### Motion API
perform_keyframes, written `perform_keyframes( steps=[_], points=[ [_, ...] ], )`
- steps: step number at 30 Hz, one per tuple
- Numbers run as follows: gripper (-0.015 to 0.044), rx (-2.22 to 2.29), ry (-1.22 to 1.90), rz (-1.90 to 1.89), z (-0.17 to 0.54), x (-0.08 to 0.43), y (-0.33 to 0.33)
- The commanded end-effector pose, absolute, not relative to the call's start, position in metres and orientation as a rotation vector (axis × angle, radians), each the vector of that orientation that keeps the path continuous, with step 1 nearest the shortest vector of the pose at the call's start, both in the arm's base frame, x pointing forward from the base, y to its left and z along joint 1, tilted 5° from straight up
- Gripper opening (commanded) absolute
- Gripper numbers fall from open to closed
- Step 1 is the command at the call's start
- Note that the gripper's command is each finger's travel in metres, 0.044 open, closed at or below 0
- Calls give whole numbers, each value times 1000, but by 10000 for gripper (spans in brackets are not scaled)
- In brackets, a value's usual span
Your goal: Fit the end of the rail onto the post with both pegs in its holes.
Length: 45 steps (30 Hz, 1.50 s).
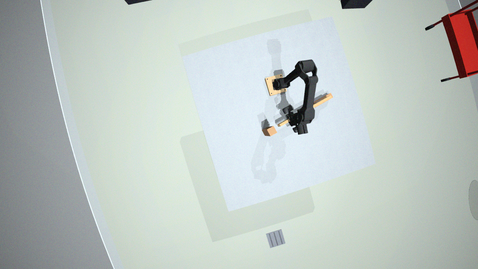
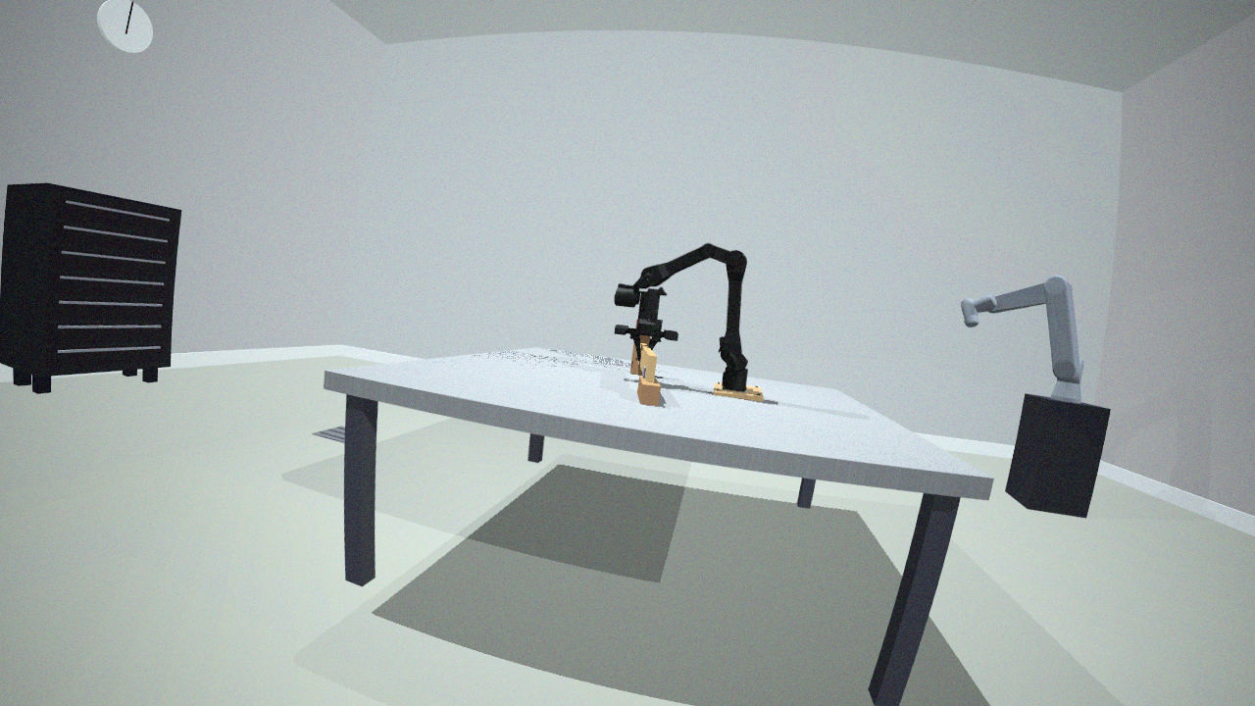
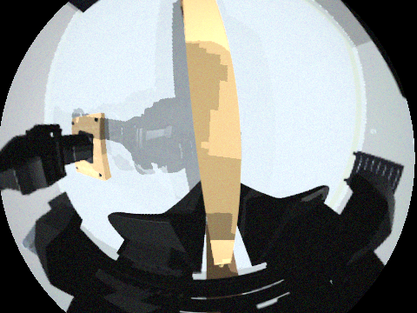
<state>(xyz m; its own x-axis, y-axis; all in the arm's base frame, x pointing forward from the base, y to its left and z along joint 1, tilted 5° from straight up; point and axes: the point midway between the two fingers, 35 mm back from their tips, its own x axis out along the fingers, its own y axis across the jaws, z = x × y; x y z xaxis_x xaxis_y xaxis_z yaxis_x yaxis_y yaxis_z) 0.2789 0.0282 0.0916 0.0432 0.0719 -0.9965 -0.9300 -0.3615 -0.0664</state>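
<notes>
Pale table [image 1: 233,160], post [image 1: 269,131], arm's base plate [image 1: 271,87]

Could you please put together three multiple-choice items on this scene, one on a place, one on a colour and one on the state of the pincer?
1. Where does the rail lie in the top view, relative to the post?
A. to the upper right of it
B. to the lower left of it
C. stacked flat on top of it

2. What colour is the cart at the right edge of the top view?
A. blue
B. red
C. yellow

3. What is the state of the pincer?
A. wide open above the table
B. shut on nothing
C. shut on the rail

Answers:
1. A, as the rail runs up and to the right, away from the post.
2. B, since its body is plainly red.
3. C, because the wrist view shows the rail running out from between the dark fingers.
</notes>
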Motion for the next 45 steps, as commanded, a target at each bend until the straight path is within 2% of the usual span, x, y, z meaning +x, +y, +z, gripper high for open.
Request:
perform_keyframes(
  steps=[1,45],
  points=[
    [0,-1455,913,1455,93,279,29],
    [0,-1456,913,1454,93,284,16]
  ],
)
